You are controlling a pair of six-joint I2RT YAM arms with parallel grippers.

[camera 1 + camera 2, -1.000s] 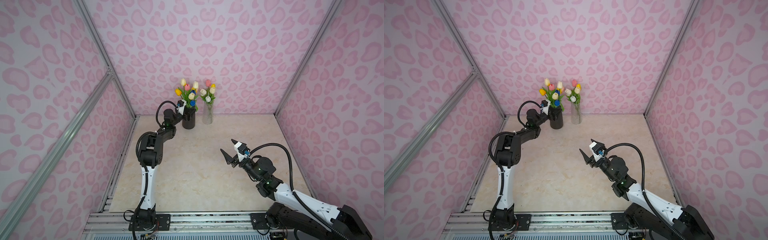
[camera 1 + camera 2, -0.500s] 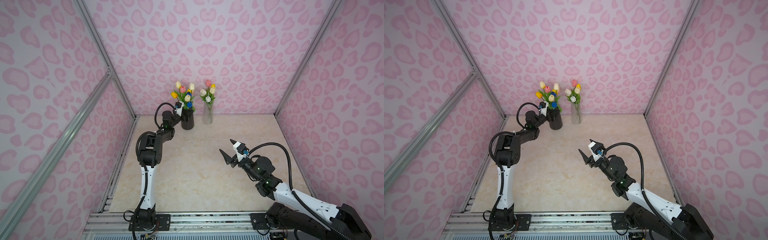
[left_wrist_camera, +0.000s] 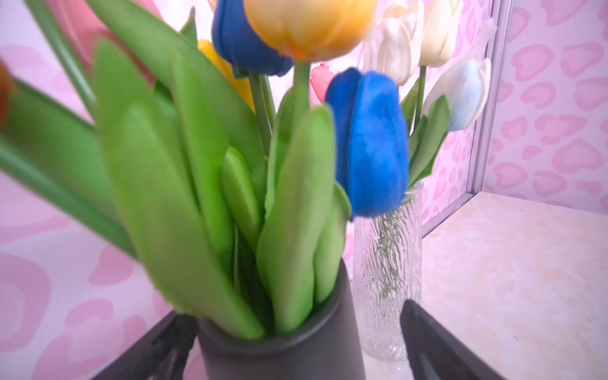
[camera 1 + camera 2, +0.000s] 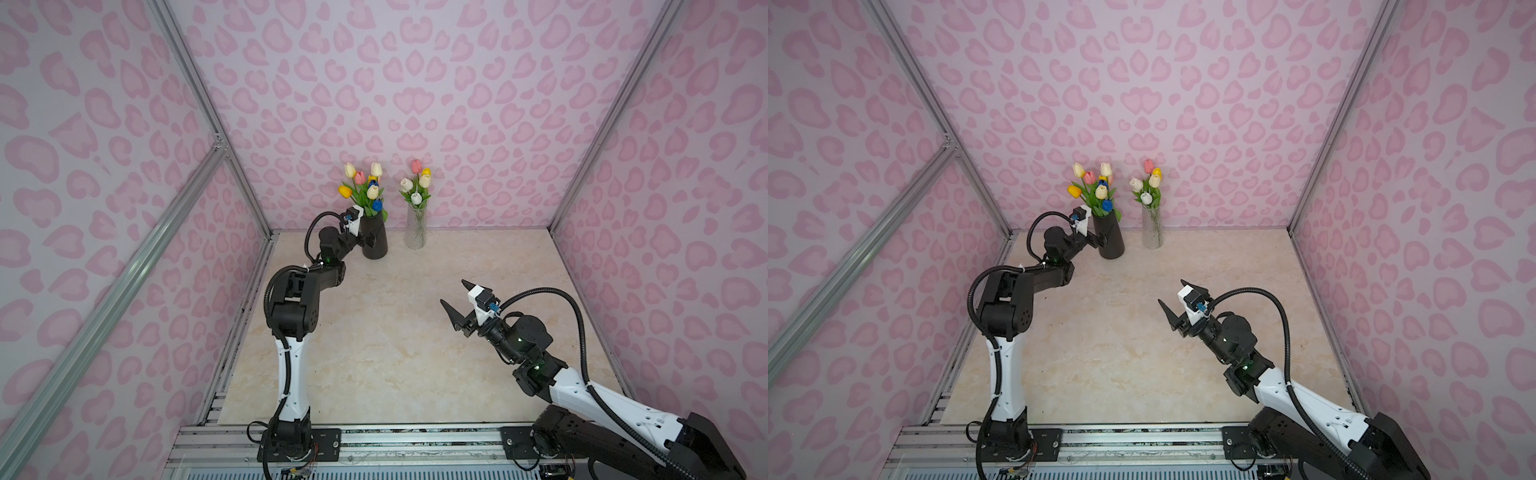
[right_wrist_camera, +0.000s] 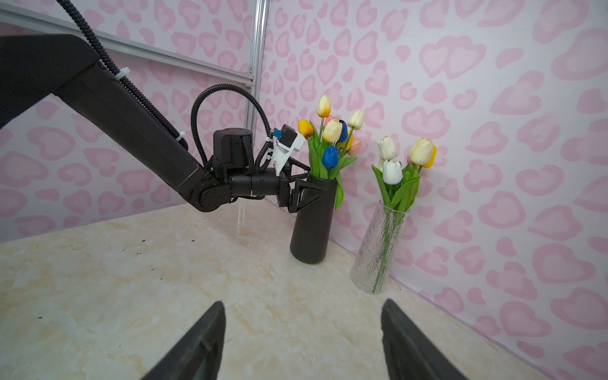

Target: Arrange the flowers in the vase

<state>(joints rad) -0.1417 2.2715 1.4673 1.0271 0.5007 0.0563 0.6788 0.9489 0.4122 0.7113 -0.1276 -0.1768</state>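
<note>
In both top views the left arm (image 4: 299, 299) reaches to the far wall. The left gripper (image 4: 371, 238) has its jaws spread around the black vase (image 4: 379, 230), which holds most of the flowers (image 4: 365, 187). The rest stand in the glass vase (image 4: 1152, 232) just to its right. The right gripper (image 4: 1172, 292) hovers nearer, over the table (image 4: 1100, 353), spread and empty.

Left wrist: the fingers (image 3: 427, 342) flank the vase, one clearly apart from it, and blurred leaves (image 3: 184, 184) hide the stems.

Right wrist: the right gripper's own fingers (image 5: 404, 335) are cut off.

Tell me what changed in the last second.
The left gripper nudged the matte black vase left, swinging its mixed-colour tulips leftward, then opened wider, letting go. The clear ribbed glass vase stayed put; the open right gripper barely moved.
</note>
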